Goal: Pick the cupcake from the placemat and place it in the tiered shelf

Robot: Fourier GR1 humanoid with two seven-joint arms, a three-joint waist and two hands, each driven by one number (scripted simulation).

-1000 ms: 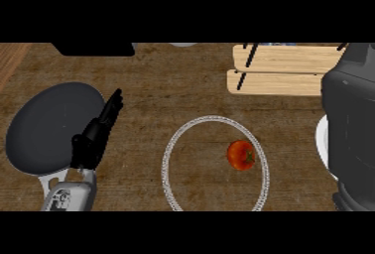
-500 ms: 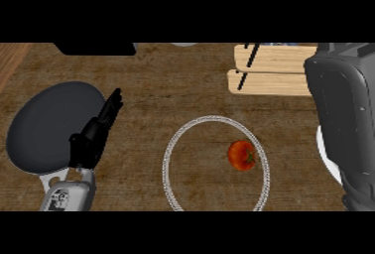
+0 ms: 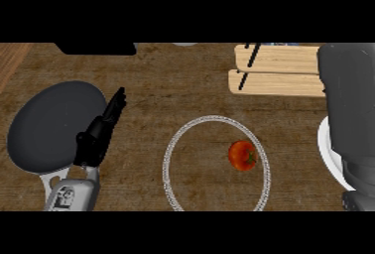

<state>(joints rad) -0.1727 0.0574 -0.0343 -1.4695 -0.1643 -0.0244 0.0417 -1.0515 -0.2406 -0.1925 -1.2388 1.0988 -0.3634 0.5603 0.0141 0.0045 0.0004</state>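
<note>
The robot's left hand is resting at the left of the head view, its black fingers lying straight and together, pointing up and slightly right, holding nothing. The grey left forearm is rising from the lower edge beneath it. The hand is hanging over the right rim of a dark grey frying pan that is lying on the wooden counter.

Along the right edge, the grey right forearm is stretching up the view as a broad column, its top end reaching the level of the tiered shelf; the right hand itself is not showing, so its fingers cannot be told. The arm is covering part of a white plate at the right edge.

The task's thing, showing here as a small red, rounded item, is sitting inside the ring-edged round placemat, right of its centre, well apart from both arms. The light wooden shelf is standing beyond the placemat, at upper right.
</note>
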